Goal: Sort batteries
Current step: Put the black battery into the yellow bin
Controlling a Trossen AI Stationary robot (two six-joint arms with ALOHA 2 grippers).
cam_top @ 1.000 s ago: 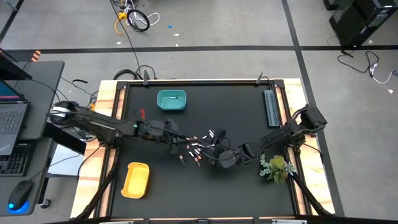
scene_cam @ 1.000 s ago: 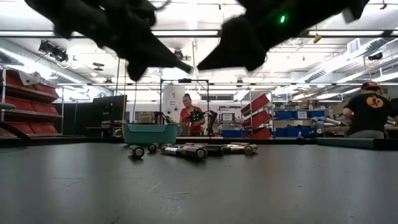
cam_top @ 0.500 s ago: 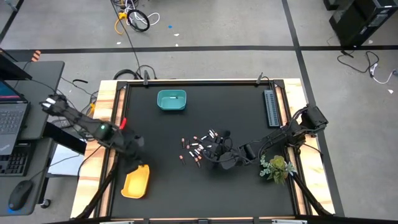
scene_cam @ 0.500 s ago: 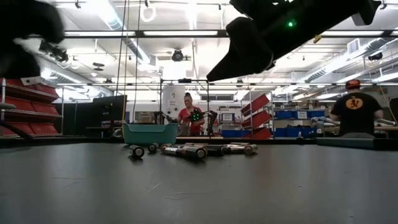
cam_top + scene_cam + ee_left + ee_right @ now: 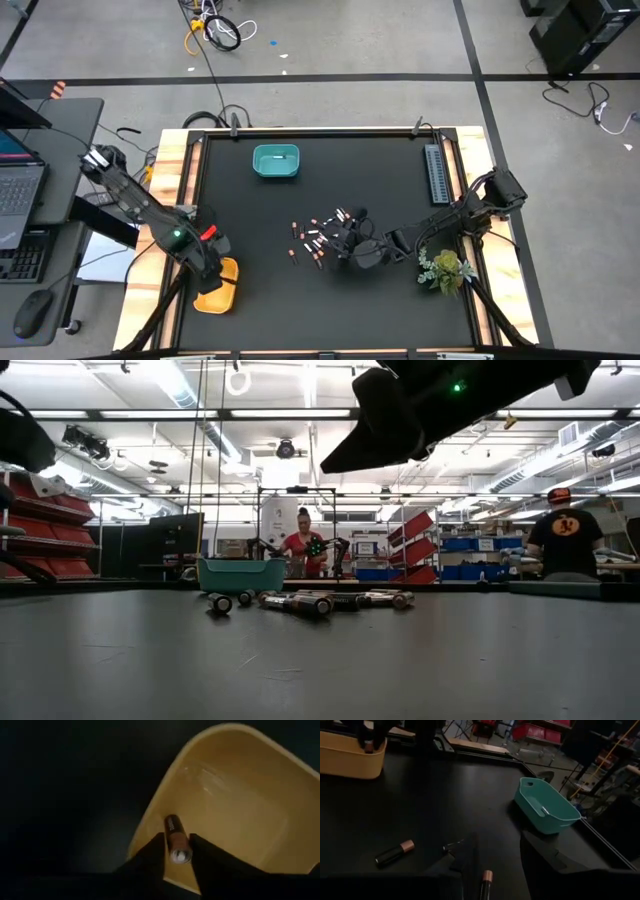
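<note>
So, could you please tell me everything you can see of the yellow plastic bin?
The yellow plastic bin is a glossy, rounded-cornered open tub sitting upright on the black table's front left. Its inside looks bare. The left gripper hangs over its rim, shut on a dark copper-banded battery. In the right wrist view it shows far off.

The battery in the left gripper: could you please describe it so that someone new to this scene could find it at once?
Find the yellow bin near the table's front left corner; the left gripper hangs over its rim. Pinched between the fingers is a dark battery with a silvery end cap. Unlike the loose batteries lying mid-table by the right gripper, it is the only one held off the table.
</note>
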